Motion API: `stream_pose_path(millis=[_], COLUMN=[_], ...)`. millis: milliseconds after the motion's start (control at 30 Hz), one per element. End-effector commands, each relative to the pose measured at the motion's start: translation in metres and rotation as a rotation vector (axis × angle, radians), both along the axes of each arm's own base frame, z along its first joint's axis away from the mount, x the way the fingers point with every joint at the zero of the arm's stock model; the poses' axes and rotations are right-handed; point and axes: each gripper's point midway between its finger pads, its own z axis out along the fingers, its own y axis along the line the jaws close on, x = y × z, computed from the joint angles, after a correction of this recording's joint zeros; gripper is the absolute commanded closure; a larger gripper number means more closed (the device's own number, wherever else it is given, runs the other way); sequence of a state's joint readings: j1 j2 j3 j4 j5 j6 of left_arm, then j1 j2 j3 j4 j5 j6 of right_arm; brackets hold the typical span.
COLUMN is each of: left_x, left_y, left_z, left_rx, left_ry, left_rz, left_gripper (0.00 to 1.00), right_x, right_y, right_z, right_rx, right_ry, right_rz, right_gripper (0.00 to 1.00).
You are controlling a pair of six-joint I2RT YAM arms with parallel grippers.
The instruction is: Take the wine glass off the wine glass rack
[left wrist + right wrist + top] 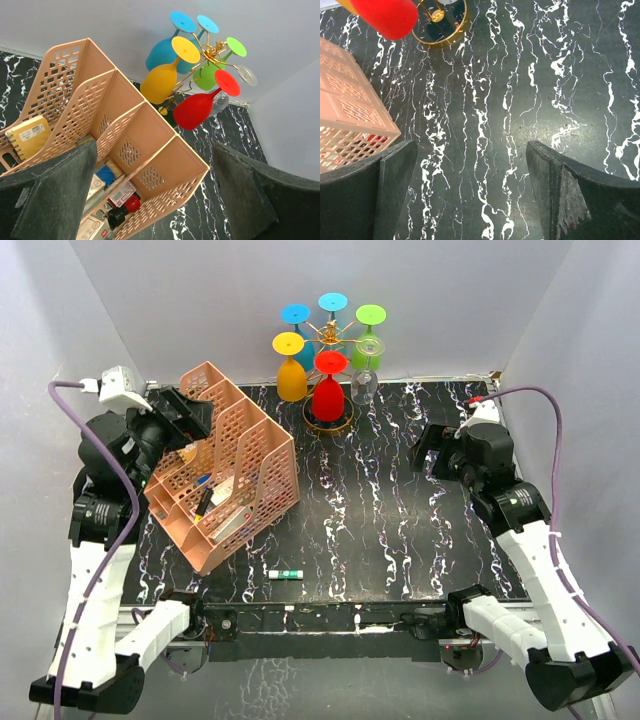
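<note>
Nothing of the task is done yet: the wine glass rack (330, 337) stands at the far edge of the table, about the middle, with six glasses hanging from its arms upside down, feet up and bowls down. The red glass (328, 398) hangs nearest, the yellow glass (291, 378) to its left, the clear glass (366, 382) to its right, and the blue glass (296, 315), teal glass (333, 302) and green glass (370, 315) farther back. Which one is meant cannot be told. The left gripper (152, 165) has its jaws spread wide and holds nothing; it hovers over the pink file organizer (225, 470) on the left, well apart from the rack. The right gripper (470, 165) is likewise wide open and empty, above bare table on the right, with the red bowl and the rack's ring base at the far left of its wrist view. What is left, by my judgement, is everything: approach, grasp one glass, slide its foot clear of the wire loop and bring it away. The table (400, 520) is black with white marble veining and somewhat glossy. A small white tube (285, 573) lies near the near edge. Plain pale grey walls (450, 300) close the space on three sides.
</note>
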State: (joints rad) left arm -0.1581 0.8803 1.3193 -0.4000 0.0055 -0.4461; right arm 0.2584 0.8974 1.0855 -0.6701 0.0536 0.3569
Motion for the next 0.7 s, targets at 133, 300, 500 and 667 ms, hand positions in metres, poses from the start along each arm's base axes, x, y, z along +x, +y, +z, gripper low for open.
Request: stream_pose_path(millis=[133,300,500,667], left_x=[0.026,0.046,0.068,0.092], left_y=[-0.028,-0.060,-0.113,-0.145], left_z=[0.011,0.016,0.016,0.004], left_rx=[-0.098,-0.223,-0.260,-0.296], left_ry=[0.027,0.063,0.108,0.152], left_rz=[-0.160,-0.315,-0.425,-0.422], left_gripper=[0.03,0.03,0.03,0.03], right_x=[0.031,0.043,0.062,0.068], right_y=[0.001,0.005,-0.003,-0.028], right_z=[0.012,0.014,0.020,0.011], right_rx=[0.099,0.154,0.231,0.322], right_ry=[-0.100,-0.110,-0.122,-0.089], right_rz=[-0.065,-0.085,-0.204,-0.442], right_gripper=[0.01,0.01,0.01,0.02])
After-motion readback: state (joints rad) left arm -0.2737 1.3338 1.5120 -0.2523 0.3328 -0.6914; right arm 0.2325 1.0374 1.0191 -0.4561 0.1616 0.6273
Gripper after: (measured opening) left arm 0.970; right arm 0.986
